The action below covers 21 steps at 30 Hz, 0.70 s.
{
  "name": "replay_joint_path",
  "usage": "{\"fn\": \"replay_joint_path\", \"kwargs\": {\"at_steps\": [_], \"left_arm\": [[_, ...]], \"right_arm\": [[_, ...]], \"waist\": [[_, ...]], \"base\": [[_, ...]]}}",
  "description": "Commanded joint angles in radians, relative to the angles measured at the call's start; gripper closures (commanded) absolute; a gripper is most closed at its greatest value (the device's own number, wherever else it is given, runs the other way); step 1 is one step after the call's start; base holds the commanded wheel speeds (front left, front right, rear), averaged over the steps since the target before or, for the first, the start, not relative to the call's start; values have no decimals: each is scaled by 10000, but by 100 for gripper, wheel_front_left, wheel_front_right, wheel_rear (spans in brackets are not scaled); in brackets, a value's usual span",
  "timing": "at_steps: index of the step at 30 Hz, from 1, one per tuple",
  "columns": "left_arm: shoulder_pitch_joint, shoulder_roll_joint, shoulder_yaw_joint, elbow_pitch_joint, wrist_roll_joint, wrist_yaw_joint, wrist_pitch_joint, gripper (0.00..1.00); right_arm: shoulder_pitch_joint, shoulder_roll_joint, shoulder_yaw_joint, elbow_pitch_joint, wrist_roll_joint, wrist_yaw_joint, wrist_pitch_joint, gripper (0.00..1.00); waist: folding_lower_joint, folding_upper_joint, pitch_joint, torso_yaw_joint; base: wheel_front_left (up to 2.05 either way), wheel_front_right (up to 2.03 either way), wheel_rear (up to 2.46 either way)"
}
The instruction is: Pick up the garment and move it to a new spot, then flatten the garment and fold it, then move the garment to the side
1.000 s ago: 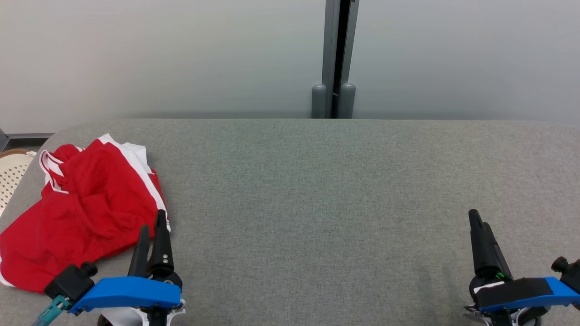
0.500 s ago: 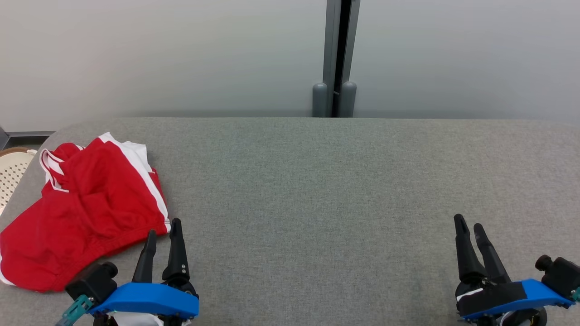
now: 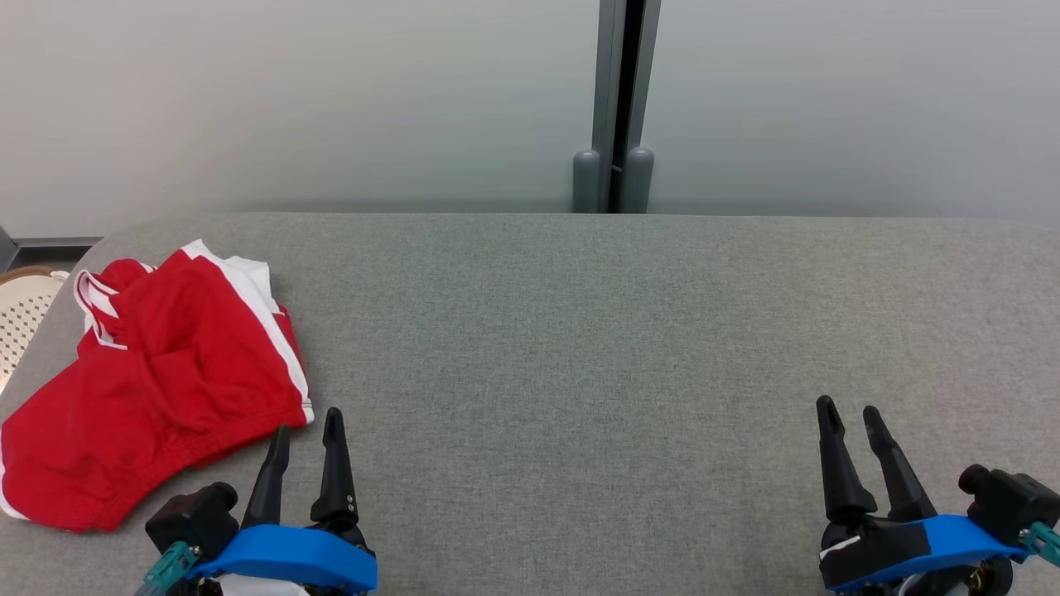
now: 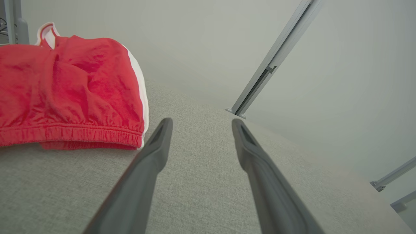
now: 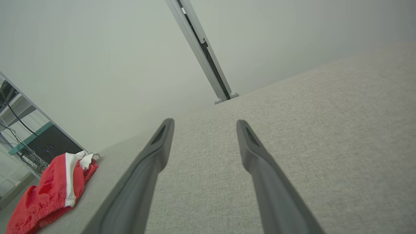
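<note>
1. My left gripper (image 3: 308, 422) sits at the near left of the grey fabric-topped table (image 3: 580, 331). Its two dark fingers are spread apart with bare tabletop between them, and nothing is held.
2. My right gripper (image 3: 847, 406) is at the near right, fingers likewise parted and empty over bare table.
3. The garment (image 3: 157, 381) is red with white side stripes (shorts, going by the gathered elastic waistband in the left wrist view). It lies loosely bunched with creases across the top, on the table's left end near the rounded far-left corner.
4. Relative to my left gripper, the garment is just beside it, to the left and farther out. The corner where the white stripe meets the waistband lies close by my left fingertips. The head view shows a thin strip of table between the two, so I note them as apart. I cannot tell how high the fingers stand above the surface.
5. Relative to my right gripper, the garment is well apart, across the whole width of the table. In the right wrist view it appears small at the lower left, by the table's edge.
6. A pale perforated basket (image 3: 21, 310) sits just beyond the table's left edge, near the garment. A grey upright post (image 3: 617, 99) stands between pale wall panels behind the far edge.
</note>
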Motion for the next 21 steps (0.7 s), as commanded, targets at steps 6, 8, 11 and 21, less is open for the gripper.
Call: {"fn": "replay_joint_path", "kwargs": {"at_steps": [6, 8, 11, 21], "left_arm": [[-97, 63, -67, 90, 671, 29, -205, 0], [-100, 64, -79, 131, 848, 42, -243, 0], [-89, 65, -82, 171, 1122, 56, -313, 0], [-83, 65, -153, 277, 1906, 102, -549, 0]], "right_arm": [[42, -83, 26, -96, -655, 20, -209, 0], [54, -84, 32, -95, -872, 20, -245, 0], [89, -87, 38, -88, -1165, 20, -321, 0], [91, -95, -86, 44, -2181, 23, -546, 0]], "waist": [[0, -1, 13, 21], [0, -1, 17, 27], [0, -1, 16, 34], [0, -1, 59, 70]], "base": [[0, 0, 0], [0, 0, 0], [0, 0, 0], [0, 0, 0]]}}
